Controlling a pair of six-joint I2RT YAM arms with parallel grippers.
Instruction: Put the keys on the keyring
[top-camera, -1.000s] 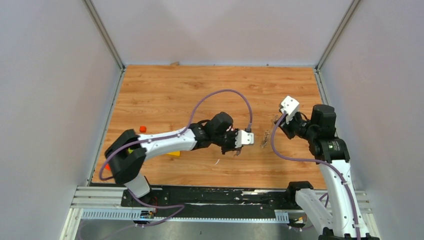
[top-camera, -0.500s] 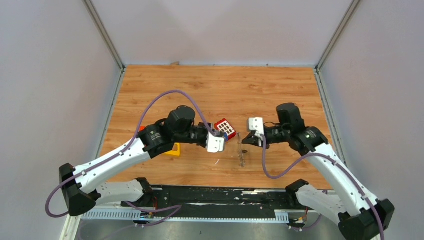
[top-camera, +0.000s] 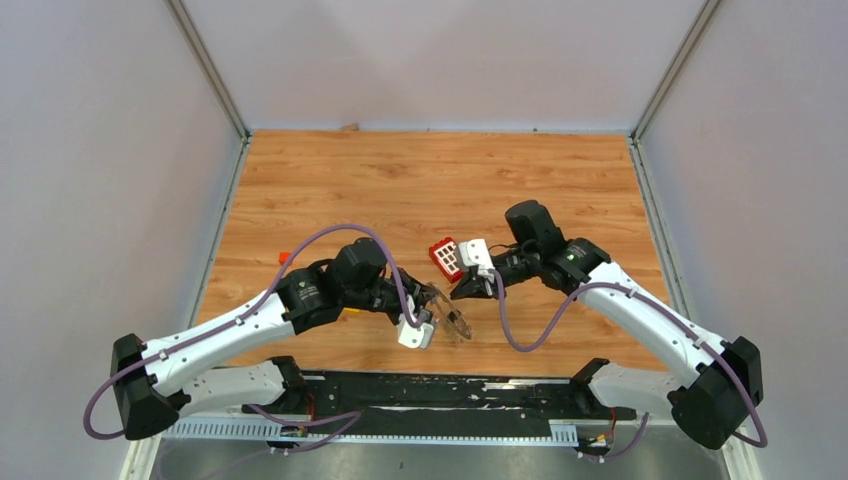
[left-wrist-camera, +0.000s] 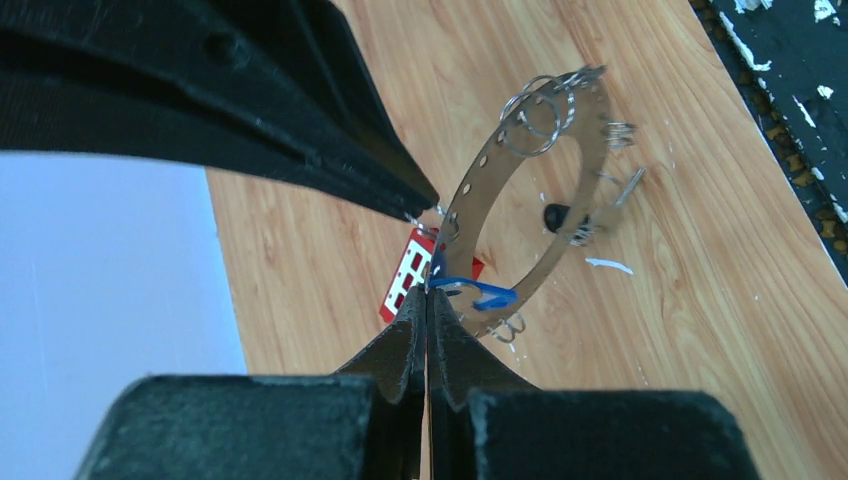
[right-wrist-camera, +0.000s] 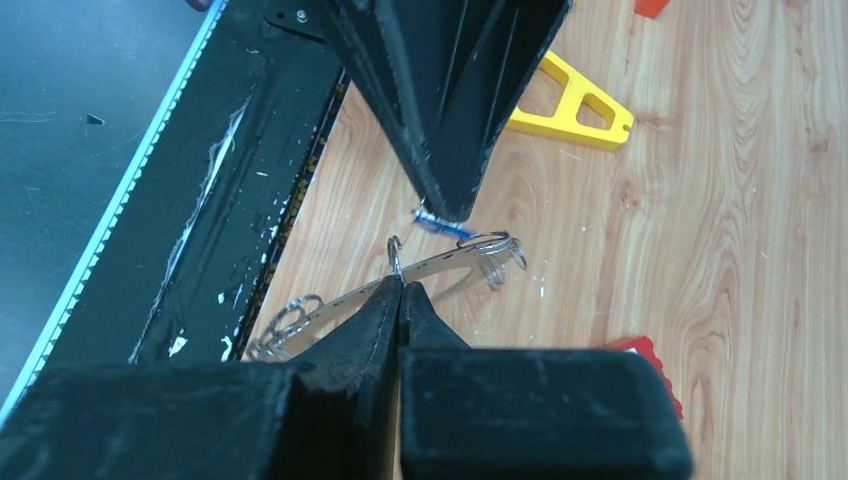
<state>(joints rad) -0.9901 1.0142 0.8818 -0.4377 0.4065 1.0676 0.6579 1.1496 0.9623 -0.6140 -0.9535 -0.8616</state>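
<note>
Two grippers clenched | right gripper (right-wrist-camera: 400, 288) steadies keyring (left-wrist-camera: 470, 185) | left gripper (left-wrist-camera: 427, 295) pinches blue key (left-wrist-camera: 482, 294) at ring's 7 o'clock for threading

Both arms (top-camera: 640, 320) are white with black joints, looping purple cables (top-camera: 525, 347) and tapered black fingers (left-wrist-camera: 300, 110).

robot lab test cell. left arm (top-camera: 230, 325) and right arm (top-camera: 650, 320), white and black, bolted to black base plate (top-camera: 450, 395) at near edge. wood-grain table (top-camera: 400, 180) boxed in by plain grey panels (top-camera: 100, 150) on metal frame posts (top-camera: 205, 65). purple cables (top-camera: 330, 235) loop off arms. slotted metal rail (top-camera: 210, 428) in front. plastic toy props: yellow frame (right-wrist-camera: 615, 128), red block (top-camera: 445, 258).
</note>
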